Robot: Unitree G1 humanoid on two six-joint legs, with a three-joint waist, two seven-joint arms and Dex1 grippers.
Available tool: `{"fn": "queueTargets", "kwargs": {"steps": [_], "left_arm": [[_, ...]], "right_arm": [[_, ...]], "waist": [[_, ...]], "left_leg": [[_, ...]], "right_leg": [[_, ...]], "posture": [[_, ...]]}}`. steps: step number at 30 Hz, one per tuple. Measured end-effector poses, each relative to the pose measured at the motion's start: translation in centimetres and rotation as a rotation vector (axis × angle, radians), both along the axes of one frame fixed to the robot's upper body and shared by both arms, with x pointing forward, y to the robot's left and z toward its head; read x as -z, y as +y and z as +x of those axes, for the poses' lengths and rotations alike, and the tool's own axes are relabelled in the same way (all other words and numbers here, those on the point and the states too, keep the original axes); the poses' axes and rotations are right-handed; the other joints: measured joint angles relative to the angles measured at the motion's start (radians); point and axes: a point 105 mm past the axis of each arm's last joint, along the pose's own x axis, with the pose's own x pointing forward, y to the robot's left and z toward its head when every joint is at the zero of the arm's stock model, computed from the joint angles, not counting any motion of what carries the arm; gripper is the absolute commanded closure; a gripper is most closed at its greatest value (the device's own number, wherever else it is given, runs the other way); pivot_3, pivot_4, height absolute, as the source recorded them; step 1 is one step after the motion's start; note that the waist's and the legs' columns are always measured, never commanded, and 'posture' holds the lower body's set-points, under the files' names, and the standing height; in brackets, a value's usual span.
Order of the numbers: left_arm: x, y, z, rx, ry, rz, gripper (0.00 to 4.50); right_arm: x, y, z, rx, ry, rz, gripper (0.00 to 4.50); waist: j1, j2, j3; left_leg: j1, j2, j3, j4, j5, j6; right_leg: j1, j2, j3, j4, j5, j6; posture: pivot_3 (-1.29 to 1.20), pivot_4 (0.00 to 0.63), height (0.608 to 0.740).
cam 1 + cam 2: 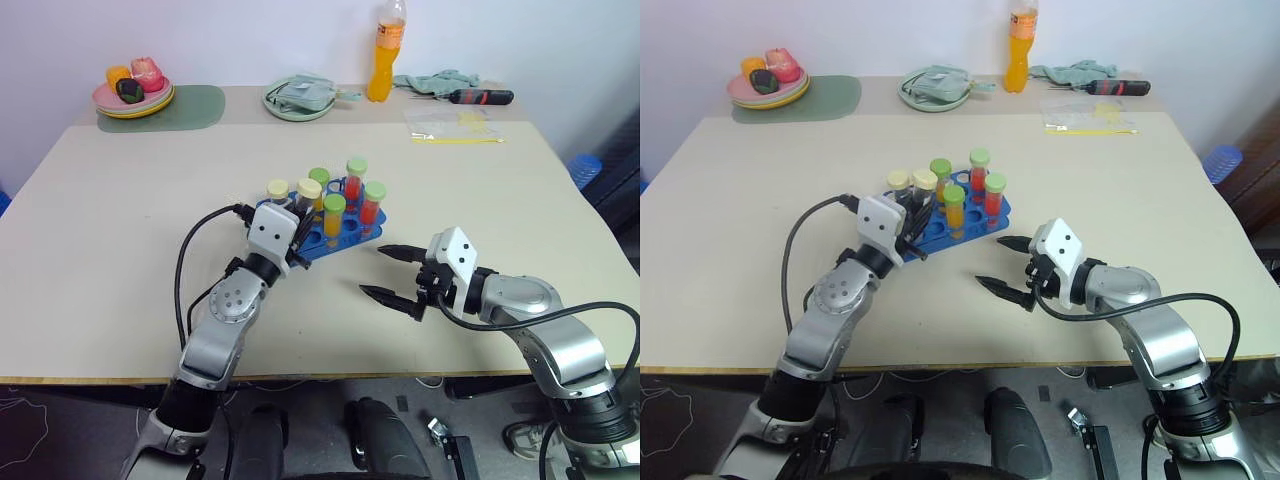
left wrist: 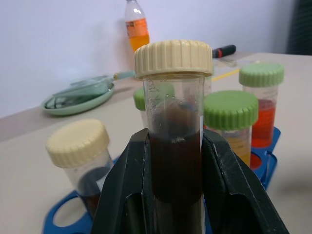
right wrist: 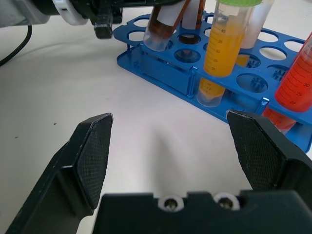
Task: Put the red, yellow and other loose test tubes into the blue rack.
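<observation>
We view a pale desk (image 1: 120,220) whose near edge runs just beyond the robot's arms; broad bare surface lies to the left, to the right and along the near side of the blue rack (image 1: 345,236), which sits around the middle of the desk. The rack carries several capped tubes: green-capped ones with orange and red liquid toward its right and far side, and a cream-capped tube (image 2: 80,161) at its left. The left end effector (image 1: 300,243) reaches over the near-left corner of the rack, its fingers pressed onto a cream-capped tube of dark brown liquid (image 2: 174,141); in the right wrist view the rounded bottom of this tube hangs tilted just above the rack's near row of holes. The right end effector (image 1: 392,273) hovers over bare desk just to the near right of the rack, its two fingers spread wide and holding nothing. Well apart, along the far edge, we note a plate of toy food (image 1: 133,92) on a green mat (image 1: 195,105) at the left, a pale green dish (image 1: 300,98), an orange drink bottle (image 1: 384,55), a crumpled cloth (image 1: 435,80), a screwdriver (image 1: 480,96) and a clear packet (image 1: 452,125). None of these stands between either end effector and the rack.
</observation>
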Motion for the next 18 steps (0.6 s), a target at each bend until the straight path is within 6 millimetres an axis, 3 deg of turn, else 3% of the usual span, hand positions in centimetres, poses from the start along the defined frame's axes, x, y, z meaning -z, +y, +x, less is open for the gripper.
{"fn": "queueTargets", "kwargs": {"steps": [18], "left_arm": [[0.73,-0.56,0.67,0.019,-0.059,-0.015,3.61]], "right_arm": [[-0.04,0.08,-0.02,-0.001,0.010,0.012,0.34]], "waist": [[0.002,0.000,0.000]], "left_leg": [[0.001,0.000,0.000,0.000,0.000,0.000]], "right_leg": [[0.002,0.000,0.000,0.000,0.000,0.000]], "posture": [[0.00,0.150,0.740]]}}
